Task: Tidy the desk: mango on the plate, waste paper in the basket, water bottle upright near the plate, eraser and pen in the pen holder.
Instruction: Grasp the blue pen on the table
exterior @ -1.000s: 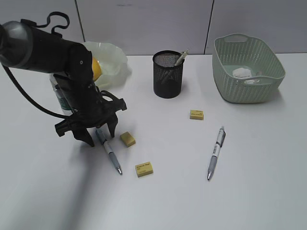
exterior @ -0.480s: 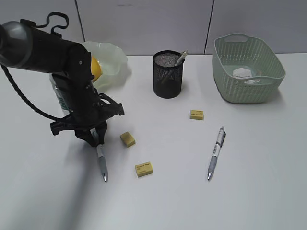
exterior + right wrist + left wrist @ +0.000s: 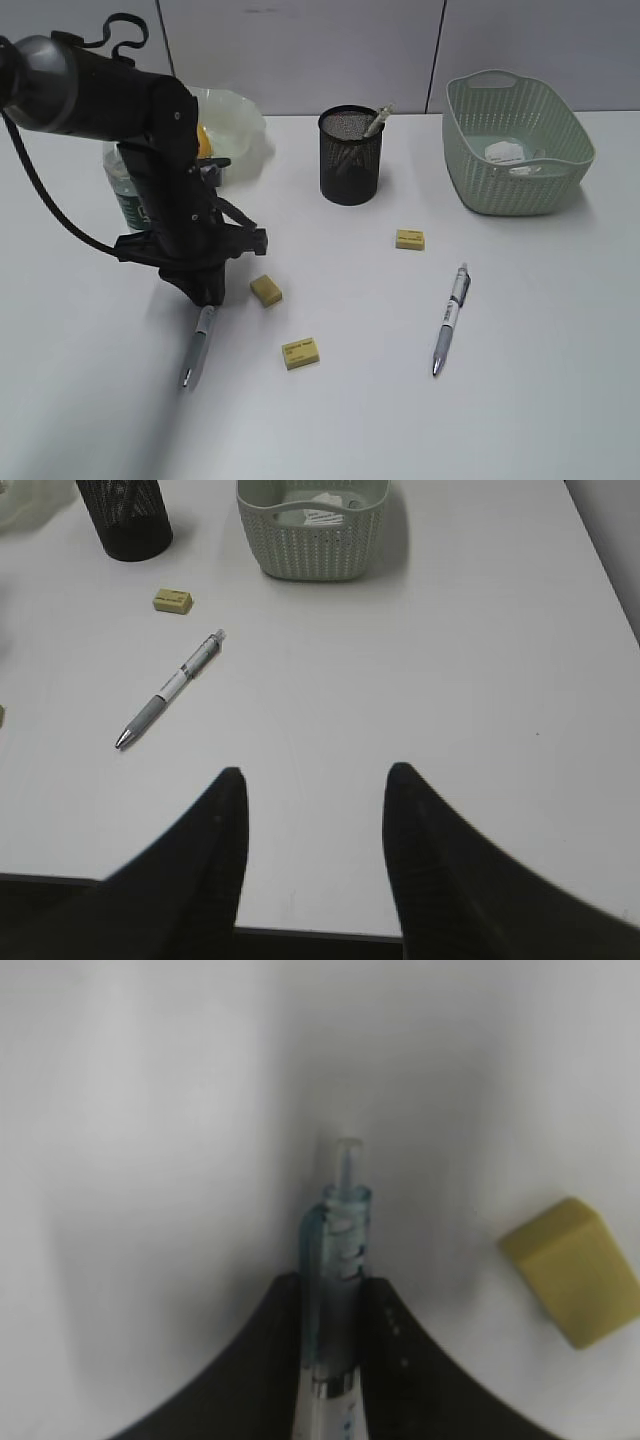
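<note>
Grey-and-clear click pen (image 3: 198, 345) pinched at its clicker end by left end effector (image 3: 205, 298), jaws pressed on the barrel on both sides in the wrist view, tip hanging down toward the white flat table (image 3: 360, 420); looks lifted or nearly so, contact of tip with table unclear. Right end effector (image 3: 312, 820) spread, empty, hovering over the near edge of the table. Progress, judged from layout: yellow-orange mango (image 3: 203, 140) in the translucent pale green ruffled plate (image 3: 240, 125), mostly hidden behind the arm; crumpled white waste paper (image 3: 505, 152) inside the pale green woven-pattern plastic basket (image 3: 520, 190); clear water bottle with dark green label (image 3: 125, 195) upright just beside the plate; one pen-like item already in the black wire-mesh pen holder (image 3: 350, 160). Left to do: held pen into holder, second grey pen (image 3: 450, 318) right of centre, three yellow block erasers (image 3: 265, 290) (image 3: 301, 352) (image 3: 409, 239) loose on the table. Surface plain, matte, uncluttered otherwise. Behind: light grey panelled wall with vertical seams.
</note>
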### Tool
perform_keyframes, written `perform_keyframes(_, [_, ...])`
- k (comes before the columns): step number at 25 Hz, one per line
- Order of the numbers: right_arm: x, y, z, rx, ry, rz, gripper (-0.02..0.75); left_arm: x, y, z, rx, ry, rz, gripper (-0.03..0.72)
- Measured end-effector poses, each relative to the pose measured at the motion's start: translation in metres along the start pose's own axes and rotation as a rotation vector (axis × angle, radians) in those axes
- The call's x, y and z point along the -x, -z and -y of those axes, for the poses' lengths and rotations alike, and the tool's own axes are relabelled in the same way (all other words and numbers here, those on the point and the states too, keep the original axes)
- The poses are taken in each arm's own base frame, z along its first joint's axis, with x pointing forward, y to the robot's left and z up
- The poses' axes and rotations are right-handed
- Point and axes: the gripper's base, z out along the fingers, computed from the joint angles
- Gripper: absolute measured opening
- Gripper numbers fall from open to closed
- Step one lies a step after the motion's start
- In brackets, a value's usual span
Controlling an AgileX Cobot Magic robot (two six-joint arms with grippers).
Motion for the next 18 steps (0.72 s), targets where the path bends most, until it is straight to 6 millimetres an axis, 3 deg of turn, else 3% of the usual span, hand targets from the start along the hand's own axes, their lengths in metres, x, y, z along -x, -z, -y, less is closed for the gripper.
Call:
perform_keyframes(7, [0.0000, 0.0000, 0.0000, 0.000, 0.000, 0.000, 0.363, -0.0046, 0.0015, 0.0035, -0.035, -0.191, -0.054, 0.138])
perform_keyframes(18, [0.0000, 0.0000, 0.0000, 0.000, 0.000, 0.000, 0.363, -0.0062, 0.0037, 0.0038, -0.041, -0.217, -0.067, 0.138])
